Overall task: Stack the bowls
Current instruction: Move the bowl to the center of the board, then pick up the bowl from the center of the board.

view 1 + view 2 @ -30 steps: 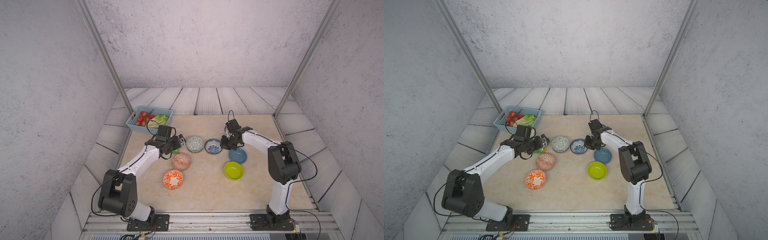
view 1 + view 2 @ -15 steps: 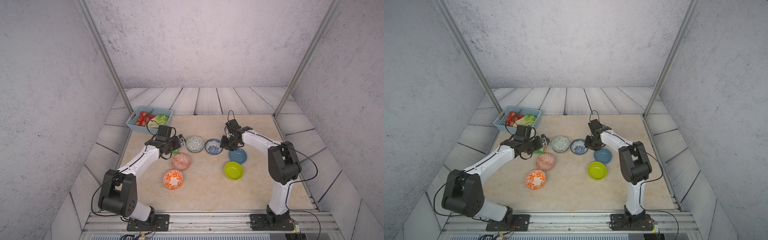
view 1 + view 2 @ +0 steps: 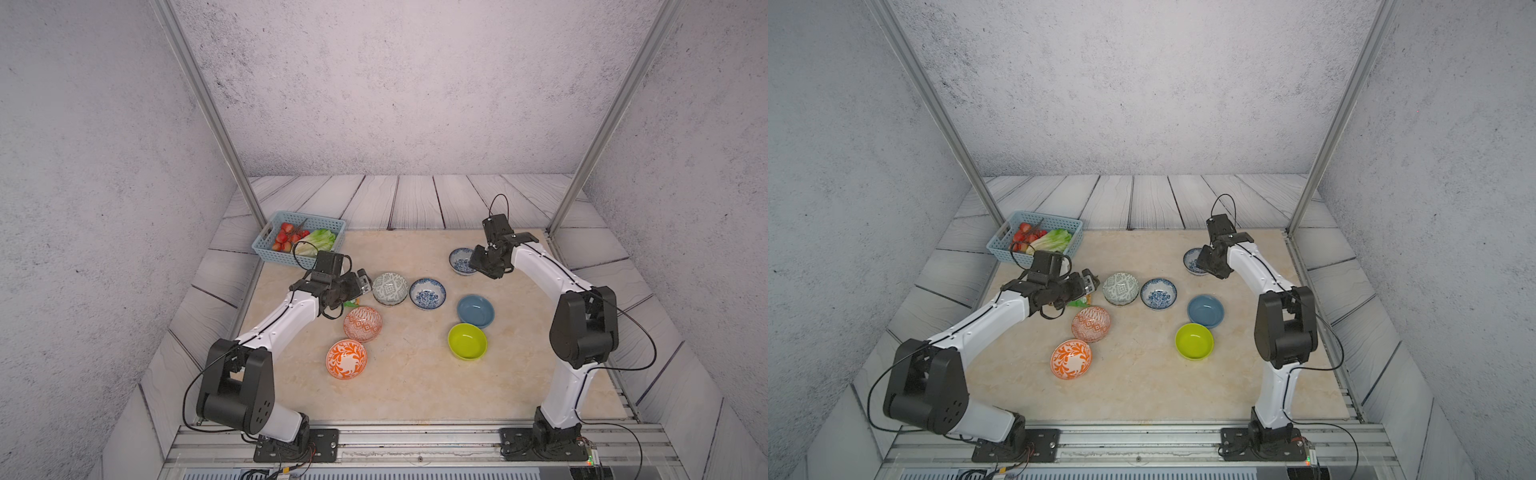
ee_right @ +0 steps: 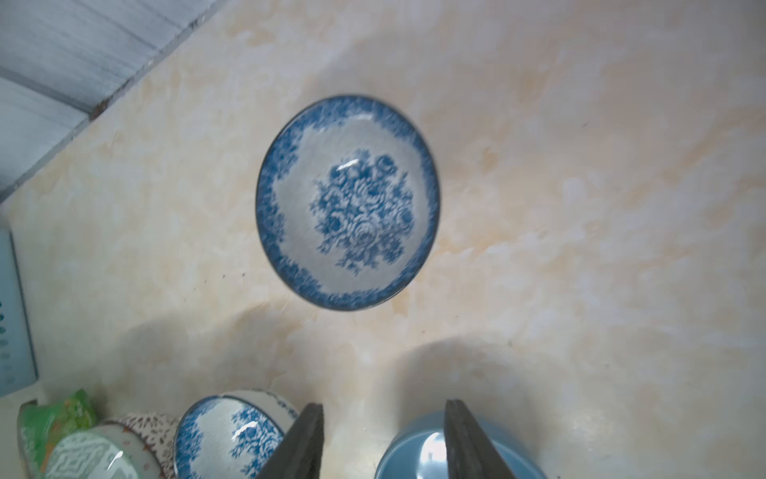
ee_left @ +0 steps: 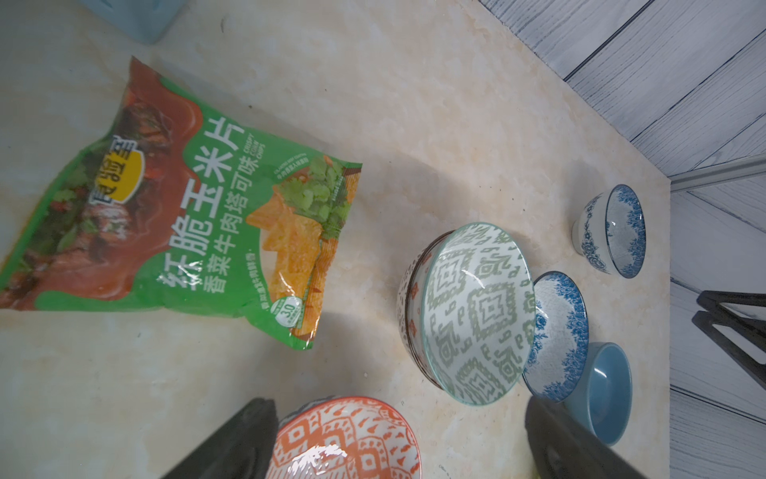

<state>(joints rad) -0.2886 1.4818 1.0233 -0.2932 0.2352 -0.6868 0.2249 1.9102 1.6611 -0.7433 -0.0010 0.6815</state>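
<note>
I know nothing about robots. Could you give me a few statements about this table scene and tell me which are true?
1. A snack bag lies on the table. True.
2. The right gripper holds a floral bowl. False: its jaws are open and empty, and the bowl stands on the table.
3. The lime bowl sits inside the blue bowl. False: they stand side by side.
4. The green-patterned bowl sits inside a lattice bowl. True.

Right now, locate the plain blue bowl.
In both top views, the plain blue bowl sits on the robot's right side, just beyond the lime-green bowl, beside a blue-white floral bowl.
</note>
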